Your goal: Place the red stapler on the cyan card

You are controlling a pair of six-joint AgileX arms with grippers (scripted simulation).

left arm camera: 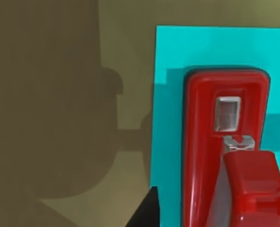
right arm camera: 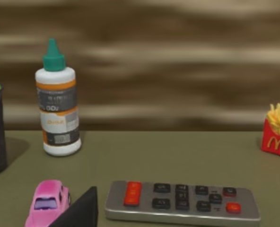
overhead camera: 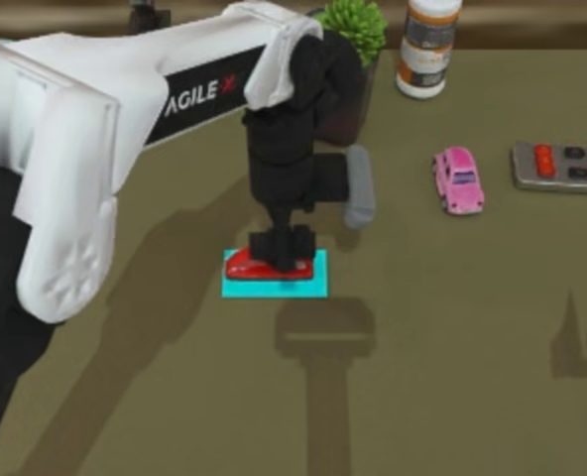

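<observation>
The red stapler (overhead camera: pixel 246 265) (left arm camera: pixel 225 156) lies flat on the cyan card (overhead camera: pixel 313 283) (left arm camera: pixel 170 118), near the middle of the table. My left gripper (overhead camera: pixel 284 250) hangs straight above the stapler and hides part of it from above. In the left wrist view one dark fingertip (left arm camera: pixel 147 210) stands beside the stapler with a strip of cyan between them, so the gripper is open and not touching it. My right arm is out of the top view; one of its fingertips (right arm camera: pixel 83 210) shows in the right wrist view with nothing against it.
At the back stand a potted plant (overhead camera: pixel 355 25) and a white bottle (overhead camera: pixel 427 45). A pink toy car (overhead camera: pixel 458 180) and a grey remote (overhead camera: pixel 561 167) lie to the right. A red fries box (right arm camera: pixel 277 135) stands farther right.
</observation>
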